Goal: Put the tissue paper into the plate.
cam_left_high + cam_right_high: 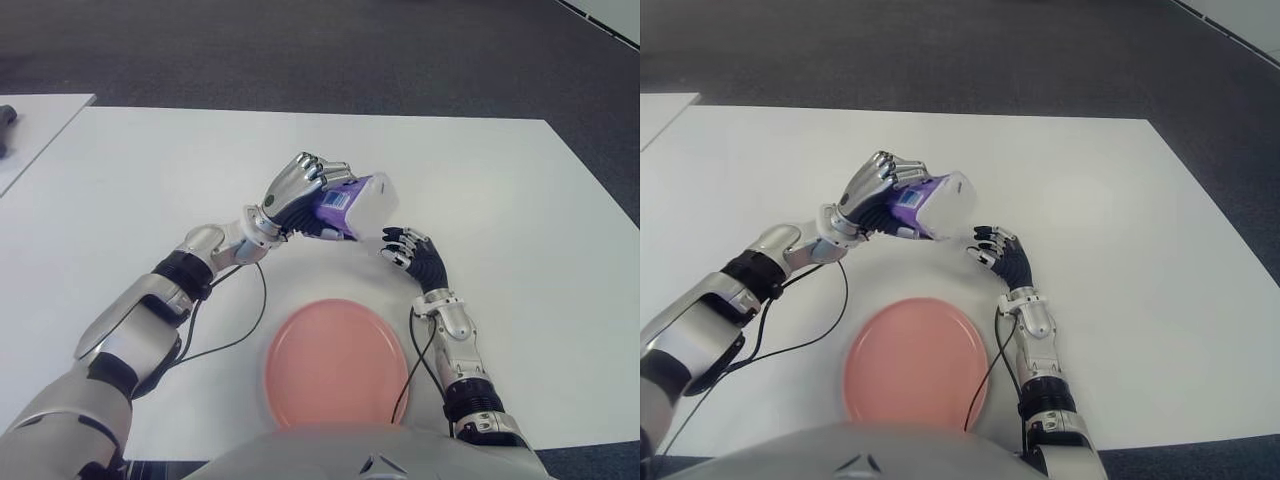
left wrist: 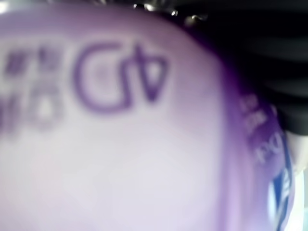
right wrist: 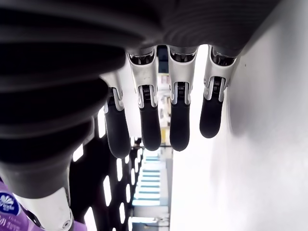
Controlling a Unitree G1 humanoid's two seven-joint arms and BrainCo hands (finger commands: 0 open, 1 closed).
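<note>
One grasp done: left hand (image 1: 300, 185) fingers closed on tissue paper (image 1: 355, 205), above surface (image 1: 520, 200); right hand (image 1: 412, 252) open beside. Placement into plate (image 1: 335, 365) pending.

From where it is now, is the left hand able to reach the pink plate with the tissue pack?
Probably yes. The left hand grips the tissue pack above the white table, just beyond the pink plate. Nothing lies between them; the open right hand shows to the right.
</note>
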